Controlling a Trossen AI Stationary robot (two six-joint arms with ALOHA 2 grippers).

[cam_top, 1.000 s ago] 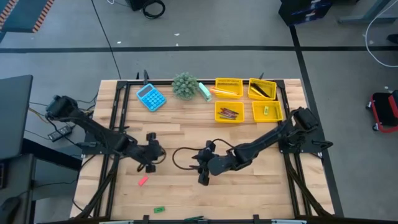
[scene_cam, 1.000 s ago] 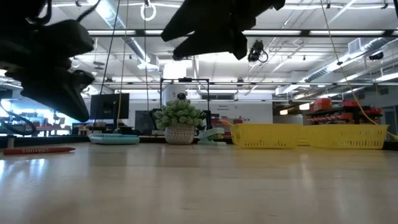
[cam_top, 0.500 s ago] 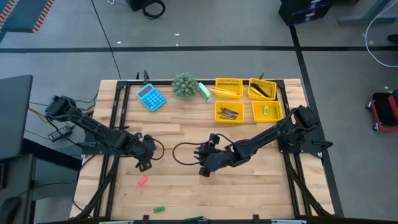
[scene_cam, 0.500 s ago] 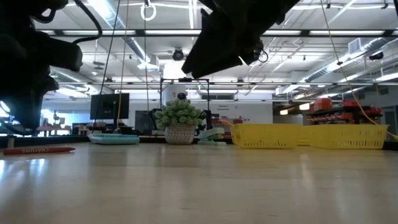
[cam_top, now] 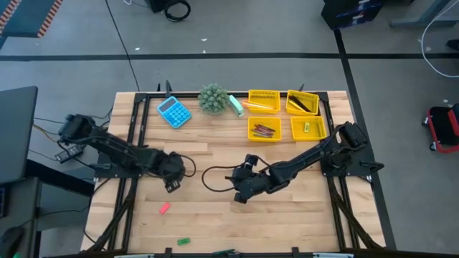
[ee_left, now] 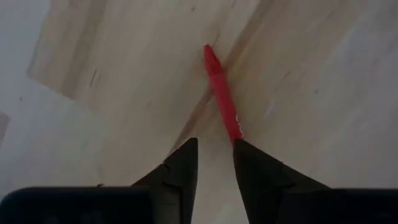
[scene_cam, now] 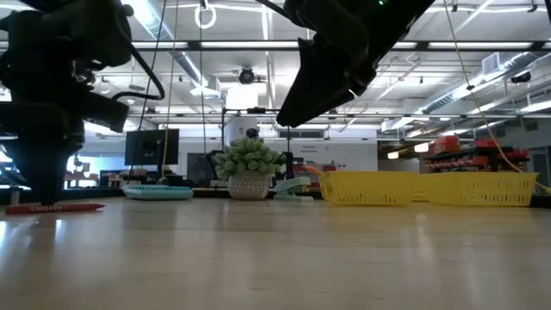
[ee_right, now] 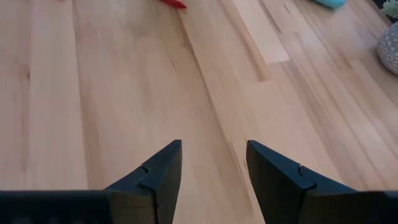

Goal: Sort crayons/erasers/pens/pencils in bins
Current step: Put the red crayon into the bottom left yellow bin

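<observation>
Red crayon (ee_left: 222, 99) lies on the table near its left edge; left gripper (ee_left: 214, 163), fingers newly parted, has dropped over it. Pick looks imminent. Right gripper (ee_right: 211, 165) waits mid-table, partly open.

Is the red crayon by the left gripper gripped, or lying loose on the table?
Lying loose. The red crayon rests flat on the table, just ahead of the left gripper, whose fingers are parted.

Red crayon (ee_left: 221, 93), yellow bins (cam_top: 264, 101) (four), blue calculator (cam_top: 173, 112).
</observation>
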